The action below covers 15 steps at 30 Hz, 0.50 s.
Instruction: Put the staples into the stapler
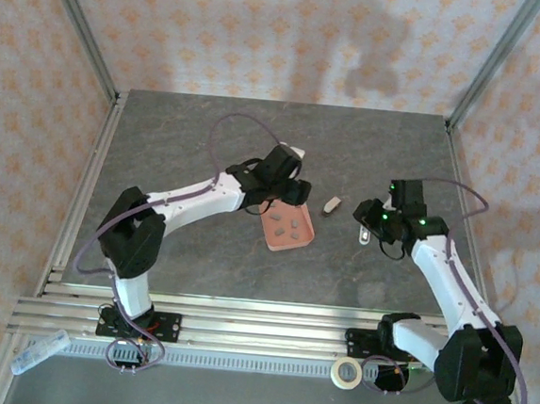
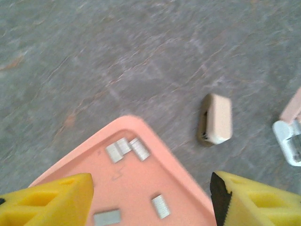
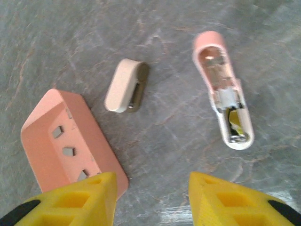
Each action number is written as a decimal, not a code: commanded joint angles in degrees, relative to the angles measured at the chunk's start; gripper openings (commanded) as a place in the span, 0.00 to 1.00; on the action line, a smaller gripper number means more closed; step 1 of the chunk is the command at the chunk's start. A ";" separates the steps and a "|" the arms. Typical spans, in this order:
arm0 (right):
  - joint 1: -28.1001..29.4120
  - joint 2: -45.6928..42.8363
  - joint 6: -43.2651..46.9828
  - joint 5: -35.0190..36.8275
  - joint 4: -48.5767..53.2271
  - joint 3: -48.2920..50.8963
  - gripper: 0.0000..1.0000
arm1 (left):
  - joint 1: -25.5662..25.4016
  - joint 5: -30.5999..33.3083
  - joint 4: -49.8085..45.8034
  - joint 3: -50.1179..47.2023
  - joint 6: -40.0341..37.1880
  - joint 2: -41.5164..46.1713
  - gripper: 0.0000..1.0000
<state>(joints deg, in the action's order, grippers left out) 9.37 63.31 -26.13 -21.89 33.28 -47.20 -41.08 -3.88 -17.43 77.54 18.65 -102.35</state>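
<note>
Stapler (image 3: 225, 92) lies opened out flat on the grey stone-patterned bench (image 1: 190, 138), right of centre and just ahead of the right end effector (image 3: 153, 197). In the right wrist view its long axis runs steeply up the picture with a slight slant: the rounded pink end points away to the upper left and the white end points back to the lower right. The inner face is turned up, with metal parts showing along the channel. In the top view the stapler is a small pale sliver, too small to read its direction. A stubby cream piece (image 3: 126, 85) lies apart from it, between it and the salmon-pink tray (image 3: 44, 155). The staples (image 2: 127, 148) sit loose in that tray as short grey strips, three clustered near the far corner and others scattered nearer. The left end effector (image 2: 150, 202) hovers over the tray with its yellow fingers (image 2: 47, 200) spread wide and holding nothing. The right end effector is likewise spread, its fingers apart over bare bench with nothing between them. Aluminium posts (image 1: 77, 24) frame the bench at the far corners, and ribbed aluminium rails (image 1: 259, 329) run along the near edge where the arms are bolted. A roll of tape (image 1: 346, 371) rests on the near rail. The walls (image 1: 285, 33) behind and at both sides are pale peach with a repeating orange motif
</note>
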 commanded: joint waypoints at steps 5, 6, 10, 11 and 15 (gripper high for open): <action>10.09 6.38 0.87 11.03 4.34 -7.77 0.44 | 3.56 0.79 5.78 -14.08 4.01 10.81 0.72; 11.33 7.18 0.75 11.44 4.30 -8.46 0.44 | 4.03 0.72 6.94 -16.66 4.51 12.24 0.73; 15.59 10.60 0.72 13.20 4.65 -11.33 0.44 | 6.67 -0.57 9.66 -23.90 6.57 16.92 0.75; 16.65 11.60 0.82 13.45 4.45 -12.04 0.44 | 7.25 -0.90 10.17 -25.41 7.16 18.10 0.76; 18.69 15.77 2.44 12.37 2.46 -14.58 0.44 | 8.34 -1.48 12.26 -31.39 10.20 22.84 0.76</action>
<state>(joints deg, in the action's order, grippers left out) 27.11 77.03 -25.36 -11.70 36.12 -59.24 -33.15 -4.56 -8.71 48.86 25.54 -82.61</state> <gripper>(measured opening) 0.441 0.760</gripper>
